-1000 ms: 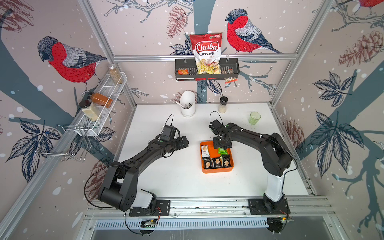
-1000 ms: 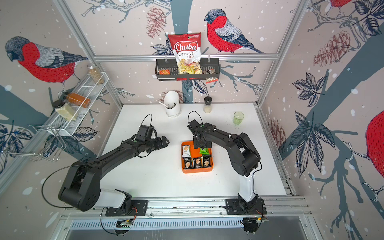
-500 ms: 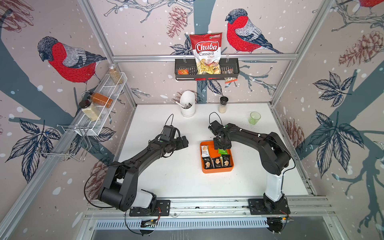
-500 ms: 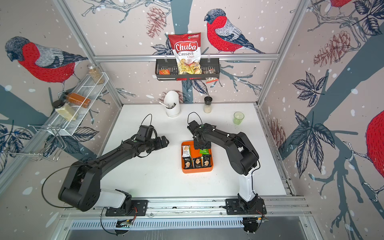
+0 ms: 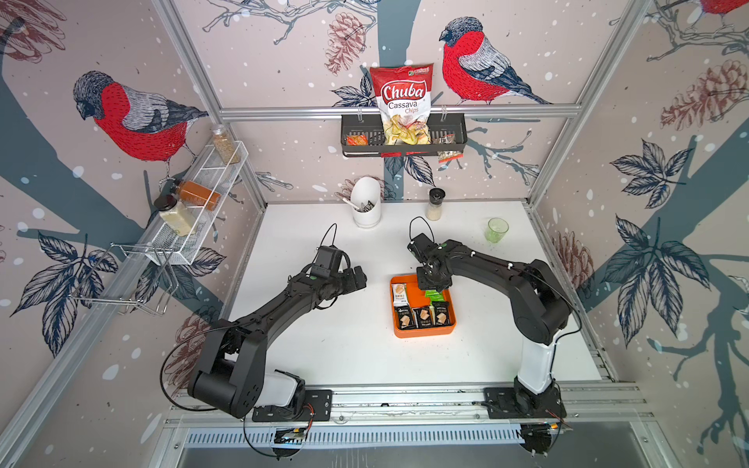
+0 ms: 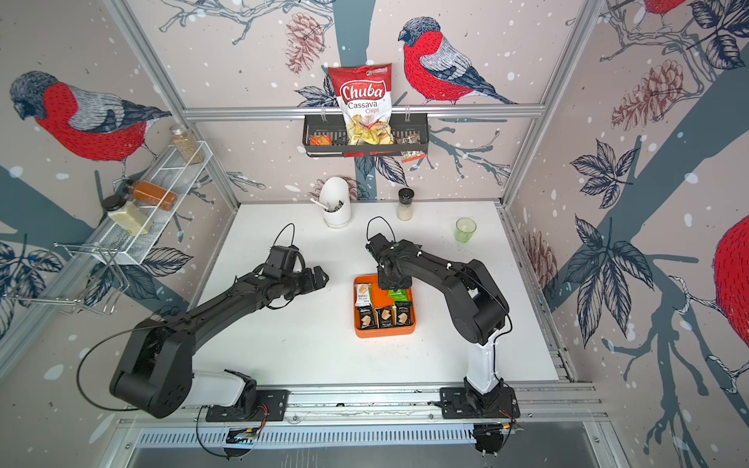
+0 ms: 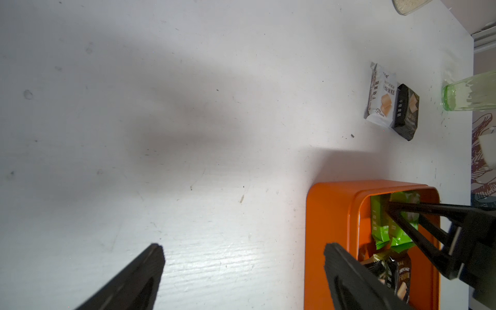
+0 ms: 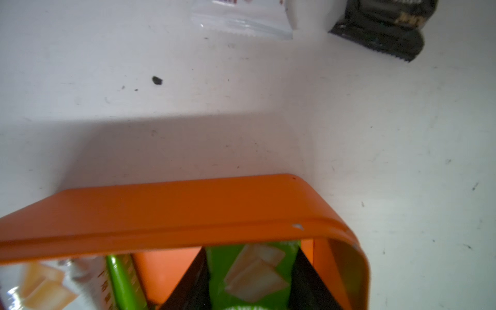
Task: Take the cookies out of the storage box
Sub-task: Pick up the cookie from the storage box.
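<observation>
Reaching into the box [image 8: 188, 209], our right gripper [image 8: 251, 251] has a green packet [image 8: 252, 273] between its jaws; we cannot tell if it is clamped. Our left gripper [image 7: 243, 247] gapes empty. Beyond its jaws a white packet [image 7: 381, 96] and a black packet [image 7: 406, 110] lie out; several are left inside.

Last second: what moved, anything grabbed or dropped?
Right gripper has barely shifted over the far end of the storage box; its jaws have closed in on a green packet, apparently pinching it, not lifted. Nothing let go. Left gripper, open and empty, and the other cookies in the box stayed put.
</observation>
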You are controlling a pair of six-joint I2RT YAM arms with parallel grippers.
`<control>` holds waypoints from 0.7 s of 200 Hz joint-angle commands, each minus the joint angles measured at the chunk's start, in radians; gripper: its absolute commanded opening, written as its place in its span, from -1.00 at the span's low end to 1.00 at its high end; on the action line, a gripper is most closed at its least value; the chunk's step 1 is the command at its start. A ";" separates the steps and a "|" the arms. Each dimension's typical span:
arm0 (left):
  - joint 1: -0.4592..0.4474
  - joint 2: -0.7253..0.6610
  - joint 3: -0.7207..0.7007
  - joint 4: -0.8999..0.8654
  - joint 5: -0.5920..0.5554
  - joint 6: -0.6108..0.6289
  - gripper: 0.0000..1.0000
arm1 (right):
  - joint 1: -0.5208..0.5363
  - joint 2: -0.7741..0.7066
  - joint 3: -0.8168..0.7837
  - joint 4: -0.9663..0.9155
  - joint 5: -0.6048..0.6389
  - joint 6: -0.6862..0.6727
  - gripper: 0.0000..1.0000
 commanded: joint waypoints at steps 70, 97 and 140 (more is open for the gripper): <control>0.002 -0.012 -0.005 0.008 0.008 -0.032 0.93 | -0.026 -0.222 -0.119 0.134 -0.207 -0.004 -0.13; 0.002 -0.008 0.002 0.014 0.015 -0.041 0.93 | -0.099 -0.290 -0.174 0.177 -0.268 -0.009 -0.14; -0.001 0.014 0.027 0.014 0.023 -0.054 0.94 | -0.251 -0.365 -0.256 0.182 -0.280 -0.052 -0.14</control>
